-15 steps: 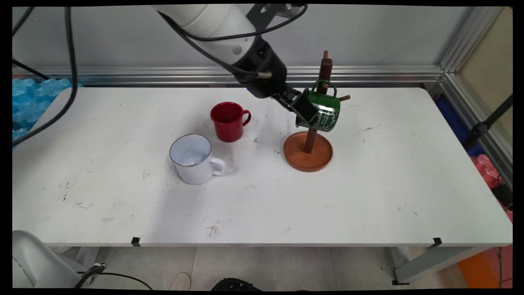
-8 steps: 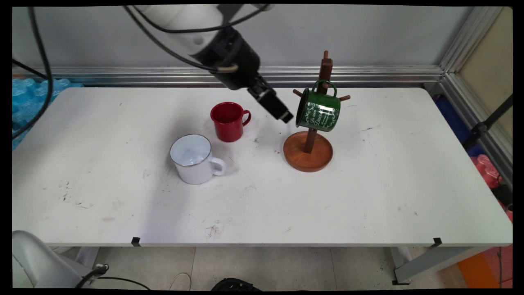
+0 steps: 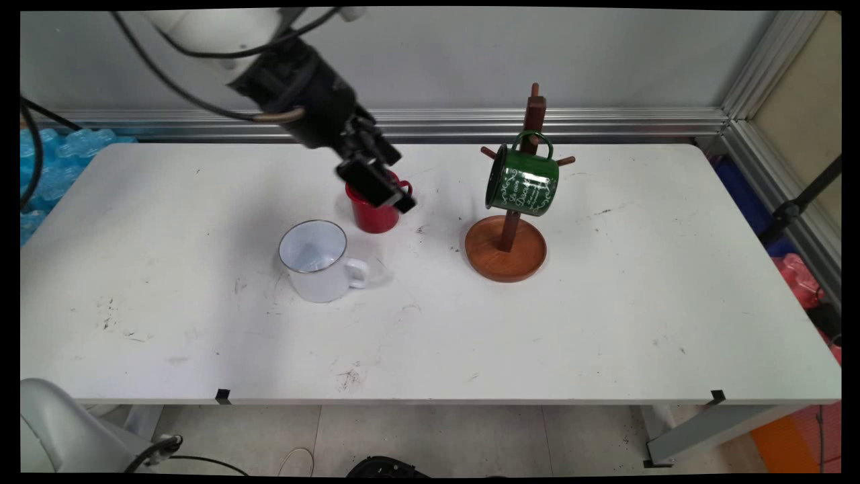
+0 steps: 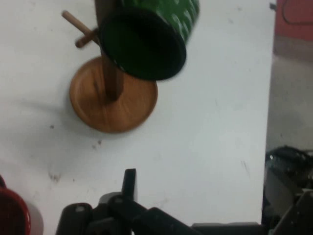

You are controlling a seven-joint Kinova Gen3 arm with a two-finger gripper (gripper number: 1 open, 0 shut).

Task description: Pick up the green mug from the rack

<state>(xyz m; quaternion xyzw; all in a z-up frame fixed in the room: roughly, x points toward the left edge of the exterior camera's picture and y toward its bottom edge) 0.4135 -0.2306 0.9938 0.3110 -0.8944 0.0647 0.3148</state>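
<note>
White table point(image 3: 537, 336), scuffed with dark marks, aluminium rail along the far edge against a grey wall. Blue bubble wrap point(image 3: 47, 168) off the table's left end; tiled floor below the near edge.

Gripper point(image 3: 383, 191) hangs in front of the red mug point(image 3: 373, 215), covering its rim in the main view. It carries nothing; it is spread wide open. White mug point(image 3: 316, 262) stands upright just near-left of the red one, handle to the right. Green mug point(image 3: 524, 183) hangs by its handle on a peg of the wooden mug tree point(image 3: 505, 252), well right of the gripper, mouth tilted leftward.

Main view shows the white mug and the room; the hand view does not. Hand view looks into the green mug's dark mouth point(image 4: 142, 44), shows the tree's round base point(image 4: 115, 110) and a side peg, and only a sliver of red mug point(image 4: 12, 215) at its lower left corner.
</note>
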